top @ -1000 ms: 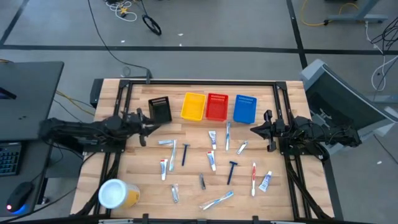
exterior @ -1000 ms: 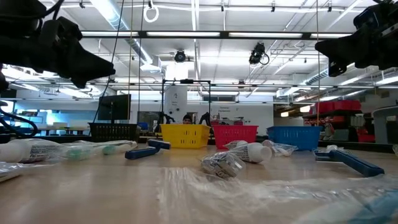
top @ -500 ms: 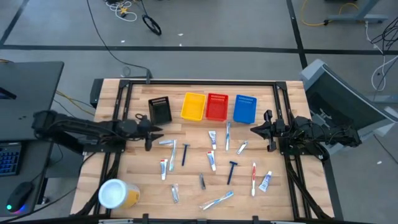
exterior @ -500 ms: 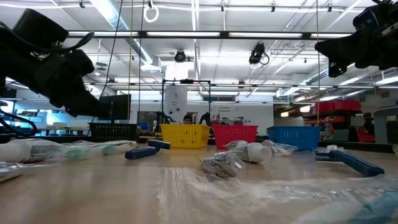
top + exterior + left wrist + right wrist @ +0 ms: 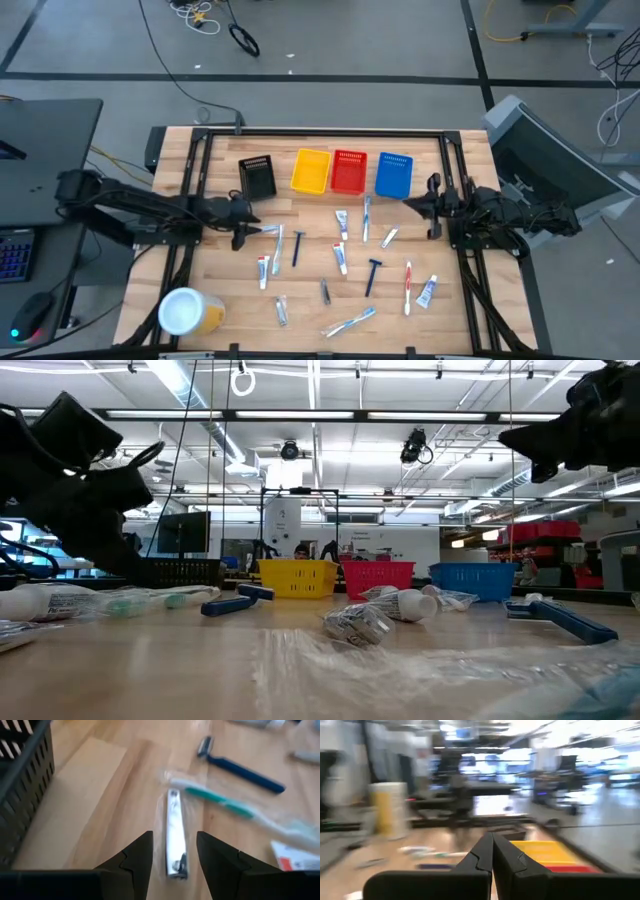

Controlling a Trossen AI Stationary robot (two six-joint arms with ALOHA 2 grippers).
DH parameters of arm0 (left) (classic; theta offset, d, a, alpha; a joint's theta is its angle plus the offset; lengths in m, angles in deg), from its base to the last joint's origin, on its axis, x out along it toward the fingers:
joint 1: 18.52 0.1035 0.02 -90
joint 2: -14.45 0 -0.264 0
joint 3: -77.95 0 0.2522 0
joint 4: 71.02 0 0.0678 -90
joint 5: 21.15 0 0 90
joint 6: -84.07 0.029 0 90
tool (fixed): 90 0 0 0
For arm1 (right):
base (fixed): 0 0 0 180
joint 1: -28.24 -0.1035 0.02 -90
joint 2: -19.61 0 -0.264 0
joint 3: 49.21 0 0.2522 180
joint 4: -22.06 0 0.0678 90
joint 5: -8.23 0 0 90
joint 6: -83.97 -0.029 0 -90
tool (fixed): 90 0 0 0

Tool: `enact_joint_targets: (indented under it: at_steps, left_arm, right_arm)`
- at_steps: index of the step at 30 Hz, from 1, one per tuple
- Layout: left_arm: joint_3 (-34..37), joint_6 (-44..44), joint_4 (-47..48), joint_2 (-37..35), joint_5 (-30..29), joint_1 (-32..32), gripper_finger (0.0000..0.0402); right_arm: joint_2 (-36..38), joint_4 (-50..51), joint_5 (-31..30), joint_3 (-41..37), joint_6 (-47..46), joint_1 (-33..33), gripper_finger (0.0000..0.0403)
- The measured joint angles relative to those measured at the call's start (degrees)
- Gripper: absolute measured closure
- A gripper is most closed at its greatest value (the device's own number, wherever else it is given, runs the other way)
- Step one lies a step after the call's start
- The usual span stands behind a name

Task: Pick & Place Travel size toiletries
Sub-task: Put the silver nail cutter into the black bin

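Several travel toiletries lie flat and scattered on the wooden table [image 5: 310,305]: white tubes, toothbrushes, blue razors [image 5: 373,275] and silvery packets. My left gripper [image 5: 245,228] is open and low over the table's left middle. In the left wrist view its fingers [image 5: 173,837] stand on either side of a slim silvery packet [image 5: 175,832], also seen as the packet [image 5: 266,229] from above. A wrapped toothbrush [image 5: 235,810] and a blue razor [image 5: 242,767] lie just beyond it. My right gripper [image 5: 408,205] is shut and hovers at the table's right side, holding nothing.
Four small baskets stand in a row along the far edge: black [image 5: 257,176], yellow [image 5: 310,170], red [image 5: 348,171], blue [image 5: 393,174]. The black basket [image 5: 22,780] is close beside my left gripper. A white-lidded yellow tub [image 5: 185,312] sits at the near left corner.
My left gripper has moved toward the table's near edge and has come down from beside the black basket to the silvery packet. Nothing on the table has moved.
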Motion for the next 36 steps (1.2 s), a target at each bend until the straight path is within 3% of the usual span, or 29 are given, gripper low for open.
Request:
enact_joint_targets:
  at_steps: [7,15,25,31,36]
  left_arm:
    - [0.0,1.16,-3.38,5.19,0.87,0.0,0.0239]
    - [0.0,6.61,-5.42,10.14,0.86,0.0,0.0244]
    - [0.0,5.79,-8.17,10.91,-0.74,0.02,0.0335]
    - [-1.73,7.67,-8.6,10.93,-0.95,-0.02,0.0336]
    - [-4.22,11.13,-8.54,10.89,-1.06,-0.72,0.0318]
  right_arm:
    - [-0.02,-1.84,-22.36,0.0,1.24,0.02,0.0397]
    - [-0.02,-1.96,-35.25,0.0,3.77,0.05,0.0397]
    - [-0.02,0.96,-34.56,0.0,3.57,0.07,0.0388]
    - [-0.82,2.03,-26.75,0.0,0.75,0.04,0.0358]
    - [-3.29,2.0,-23.72,0.0,-0.85,0.04,0.0336]
